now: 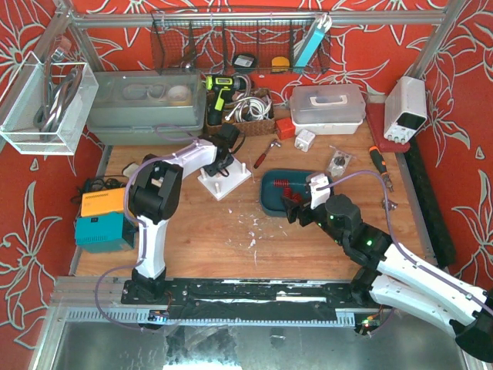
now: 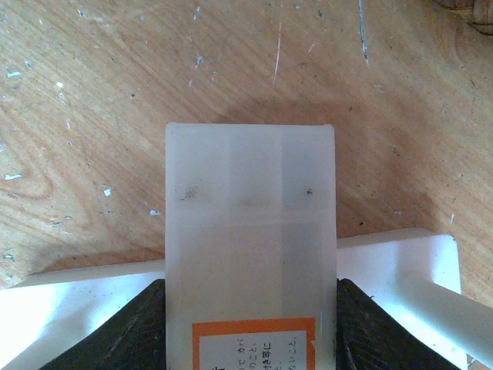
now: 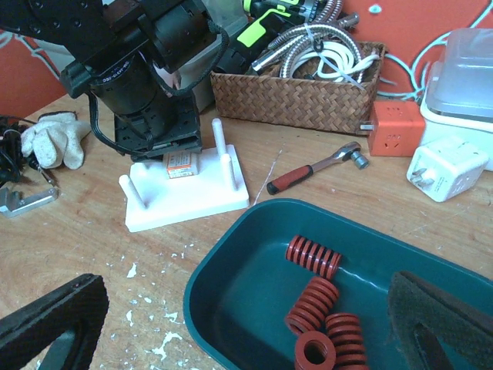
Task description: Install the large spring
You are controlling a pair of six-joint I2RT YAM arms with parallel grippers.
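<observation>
Several red coil springs (image 3: 312,303) lie in a teal tray (image 3: 231,270); one (image 3: 313,256) lies apart at the back. They also show in the top view (image 1: 282,185). My right gripper (image 3: 246,335) is open and empty, high over the tray's near part, with one finger (image 3: 54,324) outside the tray's left rim. My left gripper (image 1: 219,163) is shut on a translucent white block (image 2: 250,231) with an orange label, held on a white base plate (image 3: 192,199) with upright pegs (image 3: 227,171). No spring sits on any visible peg.
A red-handled ratchet (image 3: 316,169) lies between the base plate and tray. A wicker basket (image 3: 296,96) of hoses, an orange cube (image 3: 394,127), a white plug adapter (image 3: 443,166) and a clear box stand behind. A glove (image 3: 50,142) lies left.
</observation>
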